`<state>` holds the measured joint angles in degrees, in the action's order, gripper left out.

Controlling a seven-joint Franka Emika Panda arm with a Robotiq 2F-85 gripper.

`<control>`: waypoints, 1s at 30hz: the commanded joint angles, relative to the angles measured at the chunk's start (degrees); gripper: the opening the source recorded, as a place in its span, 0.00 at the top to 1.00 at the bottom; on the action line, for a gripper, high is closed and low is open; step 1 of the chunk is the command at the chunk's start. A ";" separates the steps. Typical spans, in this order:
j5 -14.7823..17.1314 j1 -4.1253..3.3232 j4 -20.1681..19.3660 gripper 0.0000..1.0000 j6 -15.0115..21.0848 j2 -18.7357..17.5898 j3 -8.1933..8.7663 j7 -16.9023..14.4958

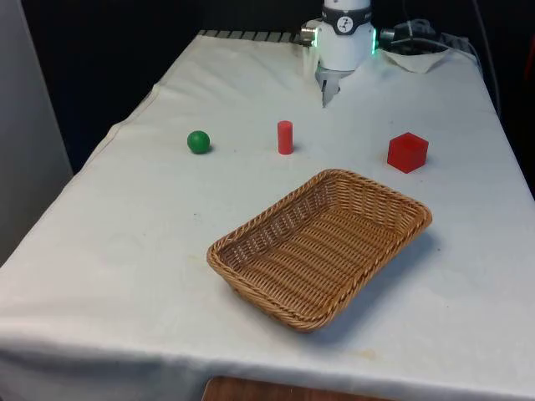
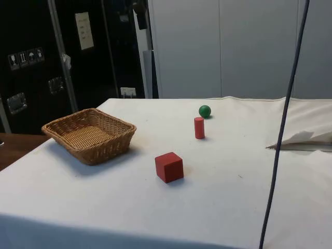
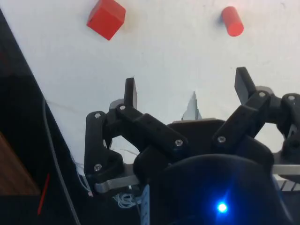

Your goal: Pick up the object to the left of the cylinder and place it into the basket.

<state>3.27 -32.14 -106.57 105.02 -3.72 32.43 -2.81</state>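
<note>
Wicker basket (image 1: 322,246) sat nearest the lens on the white-clothed worktop (image 1: 125,251), holding nothing, as the task stood at its very start. Beyond it, three small things lay in a row across the cloth: a green ball (image 1: 198,141) at about ten o'clock from the basket, a red cylinder (image 1: 285,137) at roughly twelve o'clock, and a red cube (image 1: 407,152) at about two o'clock.

By the front view, the ball lay on the cylinder's left, well apart from it, which made it the likely object to be lifted. It rested on the cloth, untouched, with nothing near it. From the side view the same ball (image 2: 205,111) showed just beyond the cylinder (image 2: 199,127), with the cube (image 2: 169,167) closer to that camera and the basket (image 2: 89,134) off at nine o'clock.

At the worktop's far end the pincer (image 1: 328,90) hung above the cloth, well clear of all three things. In the wrist view its jaws stood wide apart around nothing, with bare cloth between the fingertips (image 3: 131,92).

Nothing of the job appeared done. On this showing, the reach across to the ball, the grasp, the lift and the carry to the basket all remained.
</note>
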 commanded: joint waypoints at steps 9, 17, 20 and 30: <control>-2.01 -0.46 -3.61 0.00 2.58 2.52 -2.52 3.38; -4.01 -0.34 -7.96 0.00 5.90 4.98 -5.10 6.25; -4.53 -0.34 -8.94 0.00 6.76 5.50 -5.67 6.82; -6.25 -0.29 -13.92 0.00 11.69 6.82 -7.68 9.00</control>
<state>-2.23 -32.26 -120.03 115.79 2.75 24.81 5.44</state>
